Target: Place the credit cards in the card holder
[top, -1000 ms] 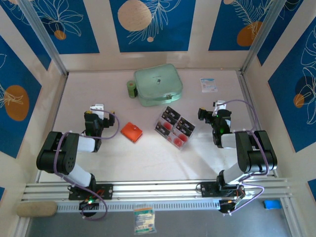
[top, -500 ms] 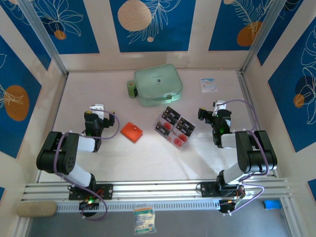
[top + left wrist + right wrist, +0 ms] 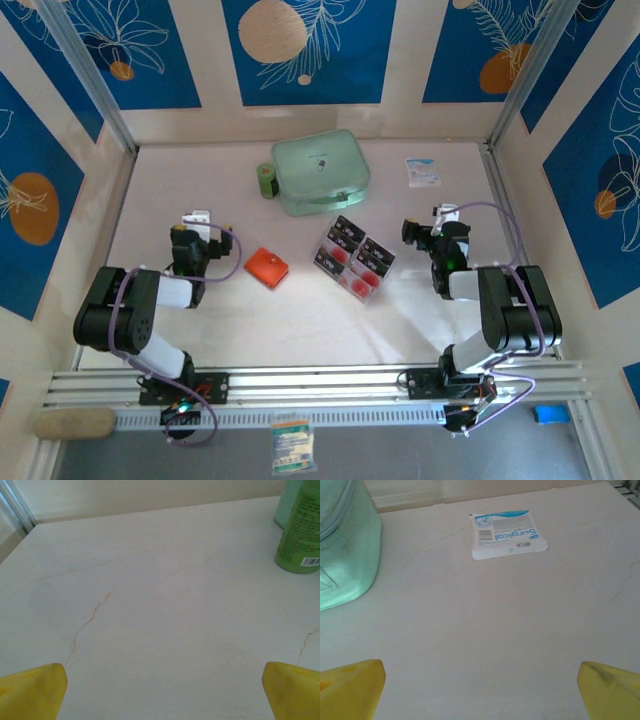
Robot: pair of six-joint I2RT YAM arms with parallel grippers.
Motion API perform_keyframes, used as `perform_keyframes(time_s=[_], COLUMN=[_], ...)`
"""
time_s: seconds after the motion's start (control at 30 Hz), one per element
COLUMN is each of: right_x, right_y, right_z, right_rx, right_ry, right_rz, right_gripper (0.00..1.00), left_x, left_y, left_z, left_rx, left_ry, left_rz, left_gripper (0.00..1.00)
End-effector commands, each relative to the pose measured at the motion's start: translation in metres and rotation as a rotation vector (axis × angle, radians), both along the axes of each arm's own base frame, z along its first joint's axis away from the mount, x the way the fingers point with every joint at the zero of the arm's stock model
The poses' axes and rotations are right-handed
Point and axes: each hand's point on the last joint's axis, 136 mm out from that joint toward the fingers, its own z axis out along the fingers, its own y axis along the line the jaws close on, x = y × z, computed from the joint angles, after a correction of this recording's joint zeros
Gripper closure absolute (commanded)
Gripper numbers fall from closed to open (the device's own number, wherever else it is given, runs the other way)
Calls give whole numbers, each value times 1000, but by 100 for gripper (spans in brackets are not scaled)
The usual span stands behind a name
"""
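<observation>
The orange-red card holder (image 3: pixel 267 267) lies shut on the white table, left of centre. Several black credit cards (image 3: pixel 353 258) with red areas sit in a clear rack to its right. My left gripper (image 3: pixel 197 222) rests at the left, a short way left of the card holder, open with nothing between its yellow fingertips (image 3: pixel 32 690). My right gripper (image 3: pixel 436 219) rests at the right, beyond the cards, also open and empty, its yellow fingertips (image 3: pixel 350 687) wide apart over bare table. The left gripper (image 3: pixel 165 692) and the right gripper (image 3: pixel 482 690) both face the far wall.
A mint-green zip case (image 3: pixel 320 171) stands at the back centre with a green bottle (image 3: pixel 266 180) beside it; both show at the edge of the wrist views as case (image 3: pixel 342 555) and bottle (image 3: pixel 301 530). A white-and-blue packet (image 3: pixel 422 172) (image 3: pixel 507 534) lies at the back right.
</observation>
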Motion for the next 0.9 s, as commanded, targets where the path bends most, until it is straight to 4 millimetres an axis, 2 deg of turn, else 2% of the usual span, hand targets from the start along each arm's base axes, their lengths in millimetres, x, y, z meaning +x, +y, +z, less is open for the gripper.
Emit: perform_keyframes(time_s=[0.0,0.1,0.17,0.27,0.37,0.43,0.5,0.6,0.73,0.87], right_x=[2,2,2,-9,-12,-13,-20,-39,-76,-117], right_y=[-5,-9,-23,-56,-60,-39,-13,35,109,173], right_z=[22,41,58,78,106,132,150,163,158,132], right_rx=[22,26,78,285,466,494,463,424,433,425], right_ry=[-17,0,14,105,120,112,121,160,261,395], right_rz=[-24,-50,-145,-391,-367,-227,-111,60,305,460], right_gripper=[1,1,1,1,1,1,1,1,6,7], left_x=[2,1,0,-4,-7,-11,-16,-27,-41,-50], left_y=[10,16,22,26,19,12,6,-3,-21,-43], left_z=[21,34,51,78,107,128,142,156,156,144], left_rx=[-3,2,-6,-53,-139,-218,-286,-388,-515,-596], left_ry=[-7,7,-12,-11,6,1,-10,-11,37,90], left_rz=[43,81,122,160,155,142,138,126,82,33], left_gripper=[0,0,0,0,0,0,0,0,0,0])
